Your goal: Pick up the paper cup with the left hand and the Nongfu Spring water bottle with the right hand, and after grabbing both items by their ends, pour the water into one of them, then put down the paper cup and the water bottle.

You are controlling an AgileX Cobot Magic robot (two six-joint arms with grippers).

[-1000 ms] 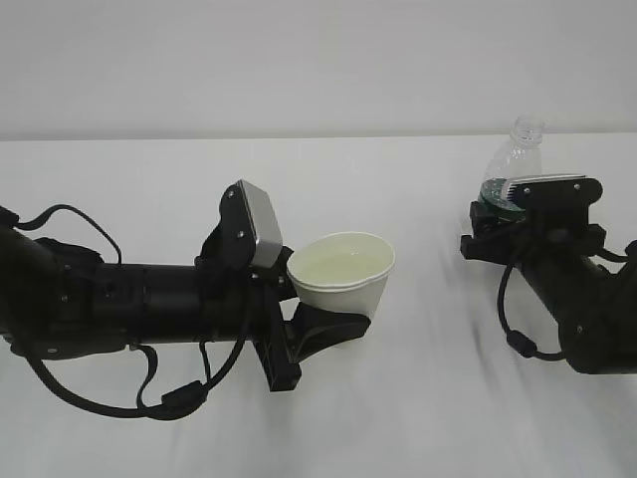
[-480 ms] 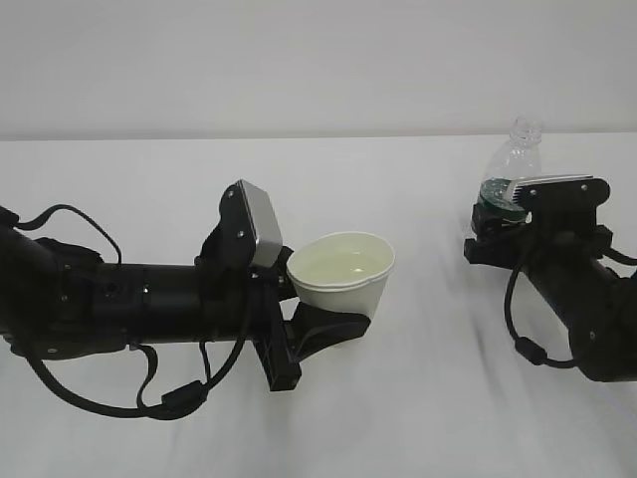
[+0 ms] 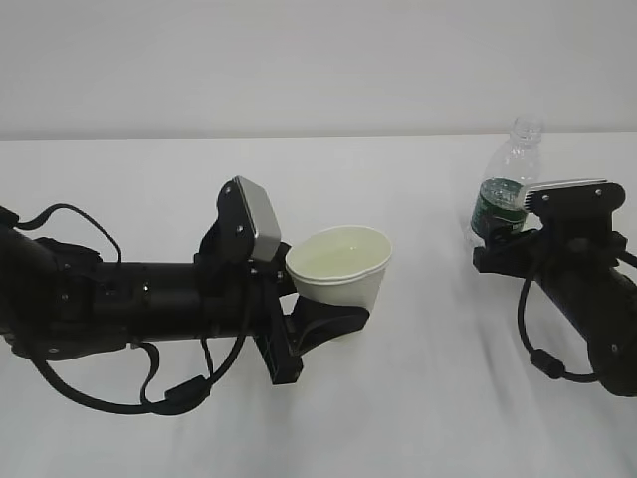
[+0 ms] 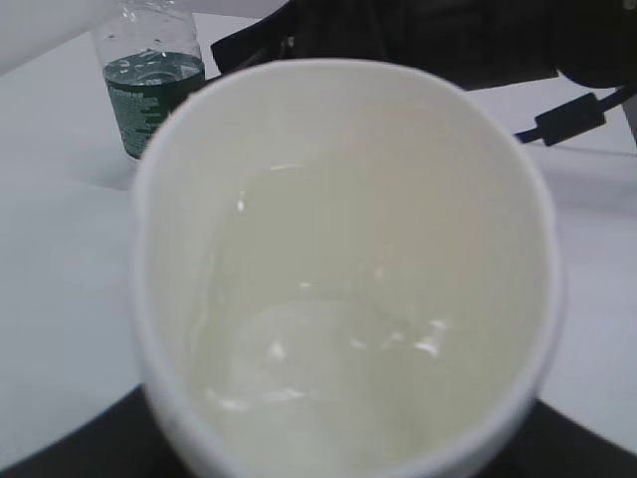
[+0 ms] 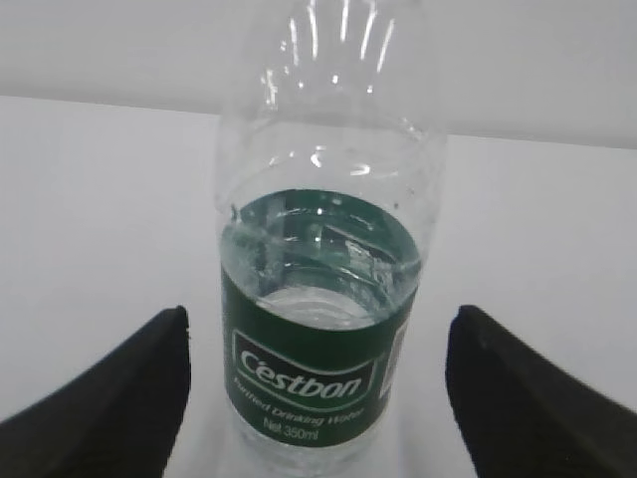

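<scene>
Change: since the earlier frames the right hand (image 3: 587, 279) has been drawn back to the right, so the dark label of the water bottle (image 3: 503, 191) is now uncovered; the cup is unmoved.
Worktop (image 3: 418, 398): white, carrying both arms and the bottle.
Left hand (image 3: 129, 309): laid low across the worktop, its end effector (image 3: 318, 319) clamped on the paper cup (image 3: 341, 267).
Right end effector (image 5: 318, 388): released, its fingers (image 5: 109, 388) spread apart on either side of the bottle, not touching it.
Water bottle: upright on the worktop, uncapped, partly filled.
Paper cup: held upright, rim squeezed oval.
Water (image 4: 328, 339): seen pooled in the cup.
</scene>
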